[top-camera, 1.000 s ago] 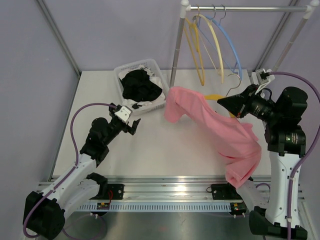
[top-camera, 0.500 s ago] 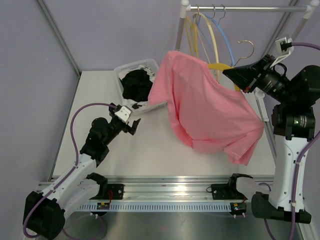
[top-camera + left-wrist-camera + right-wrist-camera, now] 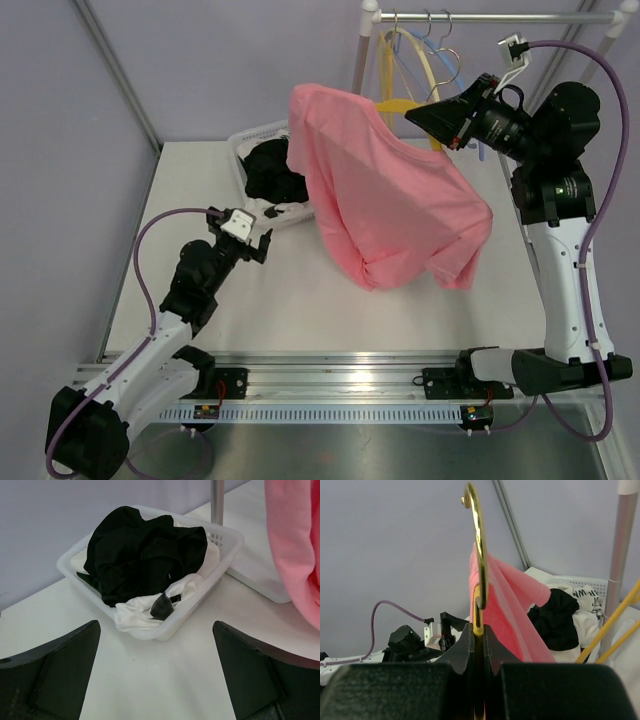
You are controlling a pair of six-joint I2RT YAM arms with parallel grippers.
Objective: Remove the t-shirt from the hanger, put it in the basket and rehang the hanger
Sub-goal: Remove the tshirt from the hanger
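From above, the pink t-shirt point(image 3: 385, 205) hangs on a yellow hanger point(image 3: 400, 104) held high over the table's point(image 3: 300, 310) far edge, the right gripper point(image 3: 412, 113) clamped on it; the left wrist shows the left gripper point(image 3: 156, 630) spread wide facing the basket point(image 3: 227, 555); the right wrist shows jaws apparently pinching the hanger's neck.

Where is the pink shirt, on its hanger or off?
On. The shirt hangs draped over the hanger, while the right gripper pinches the hanger just under its hook and holds it up in the air.
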